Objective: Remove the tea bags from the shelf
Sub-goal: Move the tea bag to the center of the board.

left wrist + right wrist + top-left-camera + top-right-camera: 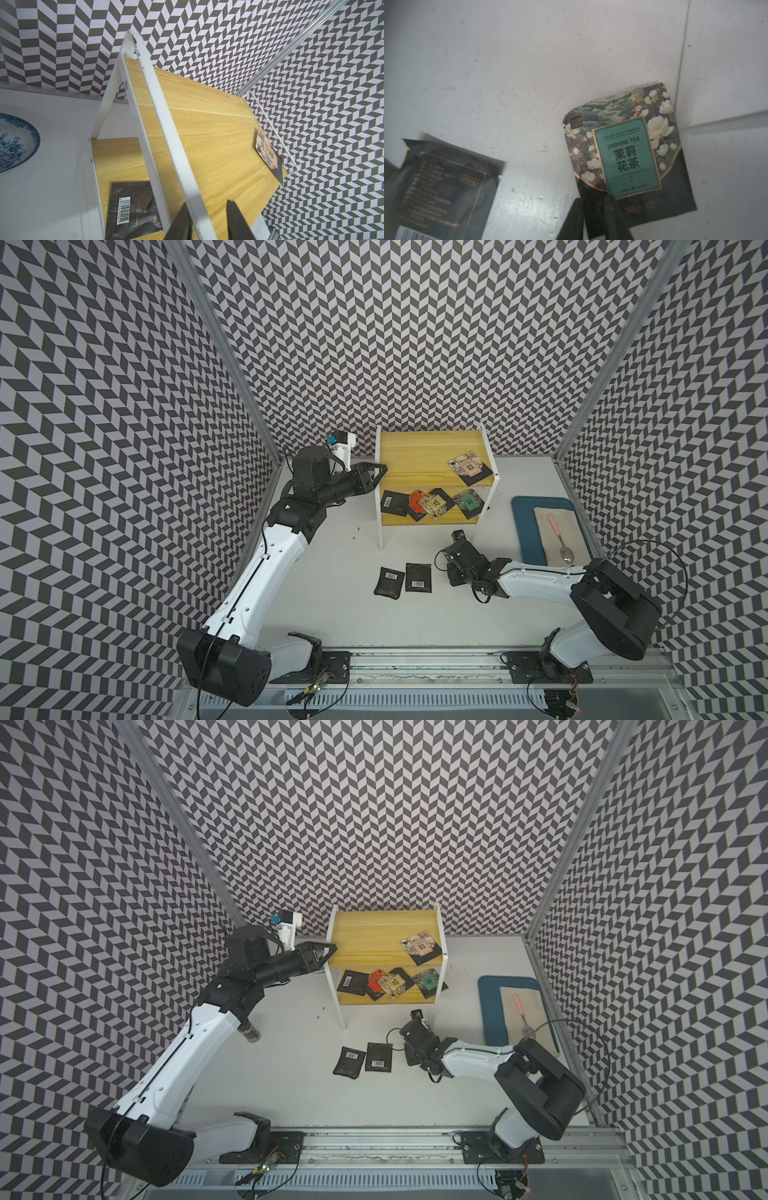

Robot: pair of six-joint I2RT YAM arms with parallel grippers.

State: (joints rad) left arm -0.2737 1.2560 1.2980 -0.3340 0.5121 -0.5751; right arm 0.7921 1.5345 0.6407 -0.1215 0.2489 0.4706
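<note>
The left end effector [206, 201] sits at the left side frame of the shelf [432, 443], its jaws partly open astride the white top rail. One finger lies against the rail, but whether they clamp it cannot be told. The right end effector [592, 197] points down at the bench [332, 614] beside the shelf's right front leg. Its jaws are close together over the black lower edge of a jasmine tea bag [625, 149], and a strip of the bag shows between them; whether the bag is pinched cannot be told. Two black tea bags [389, 580] with barcode labels lie side by side on the bench, just left of that end effector. The shelf's upper board carries one patterned bag [468, 466] near its right edge. The lower board holds a black barcode bag [390, 502], an orange bag [417, 499], a tan bag [434, 504] and a green bag [467, 502], some overlapping. A dark blue tray [517, 531] at the right holds a cloth [540, 531] and a pink-handled spoon [559, 539].
</note>
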